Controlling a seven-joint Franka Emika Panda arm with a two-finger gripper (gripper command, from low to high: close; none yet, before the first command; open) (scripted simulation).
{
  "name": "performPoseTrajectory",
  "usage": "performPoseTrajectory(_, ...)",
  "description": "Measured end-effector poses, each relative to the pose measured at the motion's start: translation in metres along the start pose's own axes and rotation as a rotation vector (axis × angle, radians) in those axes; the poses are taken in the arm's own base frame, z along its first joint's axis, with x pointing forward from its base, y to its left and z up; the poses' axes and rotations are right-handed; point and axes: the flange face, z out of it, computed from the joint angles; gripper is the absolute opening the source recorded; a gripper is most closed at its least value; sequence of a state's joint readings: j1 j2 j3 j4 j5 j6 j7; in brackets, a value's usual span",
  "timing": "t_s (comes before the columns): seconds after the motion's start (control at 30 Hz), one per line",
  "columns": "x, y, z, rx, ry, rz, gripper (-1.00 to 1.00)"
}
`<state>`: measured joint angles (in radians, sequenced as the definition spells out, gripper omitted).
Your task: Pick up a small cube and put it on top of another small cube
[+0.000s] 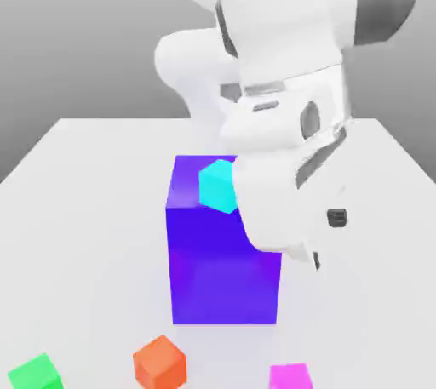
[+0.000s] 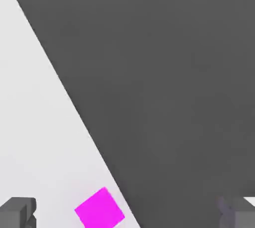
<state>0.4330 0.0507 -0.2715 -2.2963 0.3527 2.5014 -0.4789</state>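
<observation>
On the table, exterior view: cyan cube [image 1: 219, 185] sits atop the big blue block [image 1: 223, 243]; orange cube [image 1: 159, 362], green cube [image 1: 35, 374] in front.
Hand view: gripper [image 2: 129, 211] spread wide, holding nothing, magenta cube [image 2: 99, 209] between its fingertips, probably lining up a grab.

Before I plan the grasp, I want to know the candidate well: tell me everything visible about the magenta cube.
The magenta cube is a small, plain, solid-coloured block with a matte, unmarked surface. In the exterior view it sits flat on the white table near the front edge, cut off by the frame, in front of the big blue block and to the exterior view's right of the orange cube. The hand view shows its square top face close to the table's edge. Nothing touches it.
</observation>
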Motion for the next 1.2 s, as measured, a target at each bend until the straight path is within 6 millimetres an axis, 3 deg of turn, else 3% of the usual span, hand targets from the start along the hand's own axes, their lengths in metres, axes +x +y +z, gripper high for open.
performPoseTrajectory(0.23,-0.017,0.003,0.083,-0.037,-0.129,-0.252,0.00)
performPoseTrajectory(0.43,-0.038,0.007,0.140,-0.085,-0.238,-0.480,0.00)
performPoseTrajectory(0.57,-0.050,0.015,0.193,-0.093,-0.254,-0.515,0.00)
performPoseTrajectory(0.6,-0.053,0.017,0.203,-0.093,-0.254,-0.516,-1.00)
performPoseTrajectory(0.8,-0.055,0.018,0.208,-0.091,-0.257,-0.515,-1.00)
performPoseTrajectory(0.87,-0.050,0.015,0.193,-0.093,-0.256,-0.518,-1.00)
performPoseTrajectory(0.97,-0.043,0.012,0.154,-0.092,-0.257,-0.510,-1.00)
performPoseTrajectory(1.07,-0.049,0.078,0.126,-0.111,-0.252,-0.342,-1.00)
performPoseTrajectory(1.2,-0.076,0.168,0.089,-0.136,-0.239,-0.108,-1.00)
